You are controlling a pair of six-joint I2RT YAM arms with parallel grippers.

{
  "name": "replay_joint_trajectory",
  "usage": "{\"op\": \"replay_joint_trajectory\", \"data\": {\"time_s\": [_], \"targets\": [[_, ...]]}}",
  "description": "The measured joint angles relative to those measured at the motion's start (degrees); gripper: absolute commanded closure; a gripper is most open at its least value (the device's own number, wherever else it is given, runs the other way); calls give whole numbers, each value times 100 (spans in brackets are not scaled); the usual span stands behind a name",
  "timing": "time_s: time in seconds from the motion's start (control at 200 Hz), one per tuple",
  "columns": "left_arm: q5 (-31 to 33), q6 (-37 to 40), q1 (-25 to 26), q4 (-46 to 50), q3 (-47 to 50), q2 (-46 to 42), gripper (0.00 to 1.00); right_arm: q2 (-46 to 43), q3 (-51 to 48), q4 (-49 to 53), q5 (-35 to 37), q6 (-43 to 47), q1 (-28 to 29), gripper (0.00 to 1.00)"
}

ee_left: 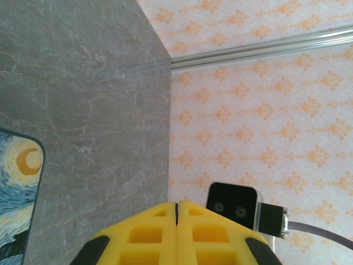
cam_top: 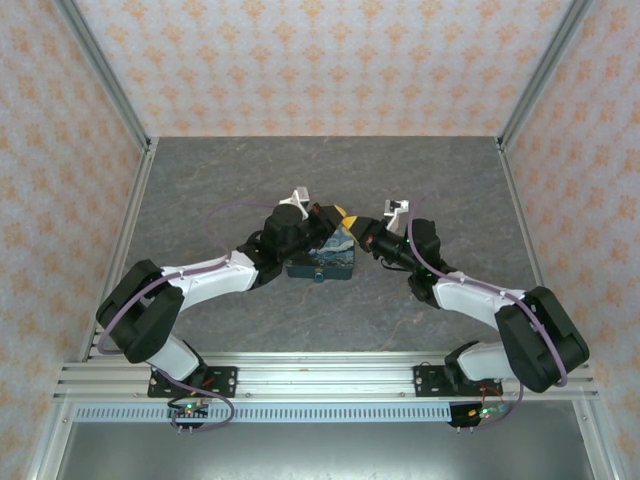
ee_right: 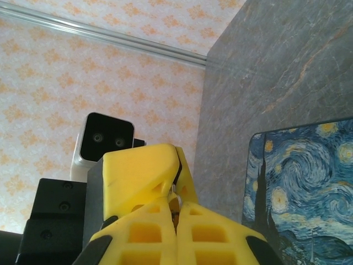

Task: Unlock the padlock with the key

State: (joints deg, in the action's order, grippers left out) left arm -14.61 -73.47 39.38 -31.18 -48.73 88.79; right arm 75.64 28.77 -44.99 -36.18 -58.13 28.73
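Both grippers meet tip to tip above the blue-and-yellow Starry Night box. My right gripper is shut, and a small silvery metal piece, the key, is pinched at its fingertips. The left gripper's yellow fingers press against that same spot from the side. In the left wrist view my left gripper has its fingers together with only a thin slit, and nothing shows between them. The padlock is a tiny teal-dark piece on the box's near side. From above, the left gripper and right gripper hover over the box's far right corner.
The box lies flat on the grey stone-patterned table, with open table behind and to both sides. Patterned walls and metal corner posts enclose the space. The right wrist's camera sits close beyond my left fingers.
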Motion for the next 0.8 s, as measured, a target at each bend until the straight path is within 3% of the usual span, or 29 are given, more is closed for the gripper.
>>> {"op": "replay_joint_trajectory", "data": {"time_s": [0.075, 0.155, 0.21, 0.601, 0.801], "targets": [[-4, 46, 0, 256, -107, -7, 39, -107, 59, 442, 2, 249, 0, 100], [-9, 131, -11, 684, -302, -61, 24, -369, 109, 1139, 2, 671, 0, 100], [-11, 181, -42, 1075, -444, -162, 20, -568, 168, 1591, 13, 962, 0, 100], [-533, 494, -160, 3449, -1790, -409, 19, -1311, 485, 3620, 435, 2682, 103, 100], [-898, 330, -160, 4240, -2048, -129, 35, -1445, 960, 4483, 1427, 3600, 866, 100]]}}
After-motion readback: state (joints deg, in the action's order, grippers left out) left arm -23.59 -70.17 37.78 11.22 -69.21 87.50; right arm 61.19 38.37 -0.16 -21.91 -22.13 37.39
